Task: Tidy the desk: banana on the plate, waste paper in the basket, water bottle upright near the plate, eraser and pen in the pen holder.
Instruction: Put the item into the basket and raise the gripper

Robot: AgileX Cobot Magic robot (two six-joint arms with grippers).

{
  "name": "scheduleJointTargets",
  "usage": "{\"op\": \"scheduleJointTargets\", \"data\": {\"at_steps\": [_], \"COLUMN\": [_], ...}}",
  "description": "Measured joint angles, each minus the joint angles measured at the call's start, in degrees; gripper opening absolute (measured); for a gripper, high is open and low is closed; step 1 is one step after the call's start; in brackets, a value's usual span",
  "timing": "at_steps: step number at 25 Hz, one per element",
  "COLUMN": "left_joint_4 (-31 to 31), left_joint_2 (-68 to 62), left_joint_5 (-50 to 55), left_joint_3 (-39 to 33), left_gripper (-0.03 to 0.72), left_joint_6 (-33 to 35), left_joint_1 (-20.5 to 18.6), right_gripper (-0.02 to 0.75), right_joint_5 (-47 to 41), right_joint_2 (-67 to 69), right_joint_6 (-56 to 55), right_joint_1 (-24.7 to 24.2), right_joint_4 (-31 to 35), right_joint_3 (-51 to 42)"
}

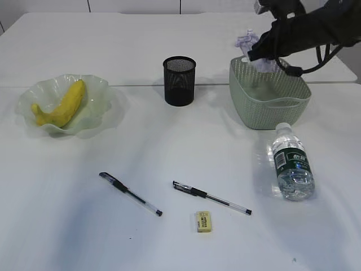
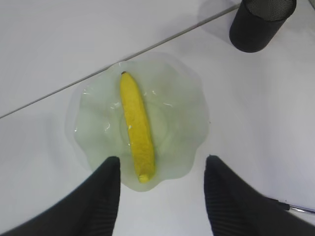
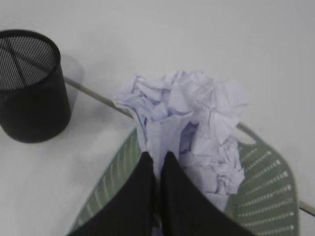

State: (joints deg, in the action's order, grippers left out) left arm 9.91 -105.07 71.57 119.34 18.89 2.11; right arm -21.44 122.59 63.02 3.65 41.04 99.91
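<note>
Two black grippers work over a white desk. Far left, a banana (image 1: 61,105) lies in a pale green plate (image 1: 96,86); seen from the wrist camera, the left gripper (image 2: 161,169) hangs above the plate's near edge with its fingers spread wide, holding nothing. Toward the middle stands a black mesh holder (image 1: 179,81), upright. Nearer the front edge lie two pens, one to the left (image 1: 130,193) and one to the right (image 1: 211,197), with a yellow eraser (image 1: 203,221) just beside the right pen. On the right sits a green basket (image 1: 269,106). Above its far rim the right gripper (image 3: 157,158) has its fingers pressed together, pinching crumpled paper (image 3: 189,123). In front of the basket a bottle (image 1: 291,162) lies on its side.
</note>
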Motion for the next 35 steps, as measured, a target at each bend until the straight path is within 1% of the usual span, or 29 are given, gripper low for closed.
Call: {"op": "scheduleJointTargets", "data": {"at_steps": [4,7,13,19,21,22,26,27,30,35], "left_joint_4": [0.49,0.92,1.96,2.39,2.44,2.53,2.86,3.14,3.8,4.95], "left_joint_2": [0.0,0.0,0.0,0.0,0.0,0.0,0.0,0.0,0.0,0.0], "left_joint_5": [0.0,0.0,0.0,0.0,0.0,0.0,0.0,0.0,0.0,0.0], "left_joint_3": [0.0,0.0,0.0,0.0,0.0,0.0,0.0,0.0,0.0,0.0], "left_gripper": [0.38,0.38,0.38,0.38,0.38,0.38,0.38,0.38,0.38,0.38], "left_joint_6": [0.0,0.0,0.0,0.0,0.0,0.0,0.0,0.0,0.0,0.0], "left_joint_1": [0.0,0.0,0.0,0.0,0.0,0.0,0.0,0.0,0.0,0.0], "right_gripper": [-0.005,-0.005,-0.005,0.008,0.046,0.078,0.232,0.261,0.295,0.303], "right_joint_5": [-0.25,-0.34,0.2,0.2,0.2,0.2,-0.03,-0.12,-0.16,-0.94], "right_joint_2": [2.5,3.9,4.43,4.63,5.14,5.41,5.42,5.42,5.42,5.42], "right_joint_6": [0.0,0.0,0.0,-2.4,-3.26,-3.42,-3.73,-3.73,-3.86,-3.86], "right_joint_1": [0.0,0.0,-0.13,-1.62,-2.45,-2.66,-3.01,-3.01,-3.01,-3.01], "right_joint_4": [-0.64,-2.45,-8.18,-9.02,-9.16,-9.16,-9.33,-9.43,-9.42,-8.47], "right_joint_3": [0.0,0.0,-0.11,-0.45,-0.45,-0.45,-0.45,-0.45,-0.45,-0.45]}}
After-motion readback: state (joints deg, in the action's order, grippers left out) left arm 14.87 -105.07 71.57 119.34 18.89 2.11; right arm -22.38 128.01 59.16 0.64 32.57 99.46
